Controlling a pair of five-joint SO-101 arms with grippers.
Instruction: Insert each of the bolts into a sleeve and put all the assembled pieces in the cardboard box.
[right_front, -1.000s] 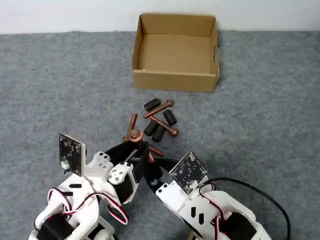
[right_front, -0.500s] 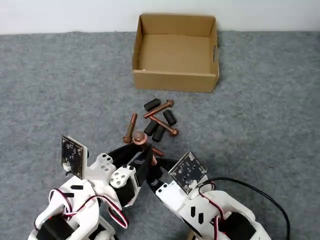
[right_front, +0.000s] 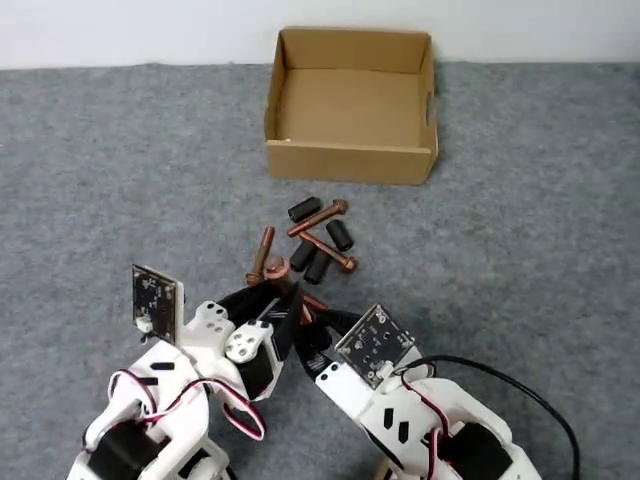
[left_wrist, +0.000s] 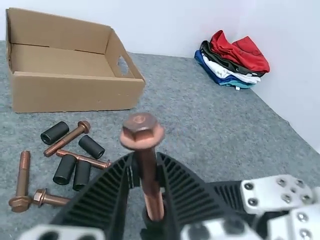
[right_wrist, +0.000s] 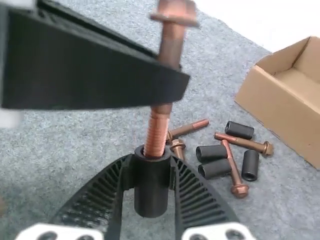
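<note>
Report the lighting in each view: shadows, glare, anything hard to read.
High view: soft, even light; the cardboard box throws only a faint shadow on the carpet, with no glare. Left wrist view: the held bolt shows a dull sheen on its head, no harsh glare. Right wrist view: the sleeve reads as flat black with little surface detail, while the bolt's threads catch mild light.

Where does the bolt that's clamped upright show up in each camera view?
High view: held bolt, head up, on the loose pile's side away from the cardboard box.
Left wrist view: held bolt upright in the left gripper.
Right wrist view: held bolt, threaded end entering the sleeve in the right gripper.
Shared landmark: the cardboard box.
</note>
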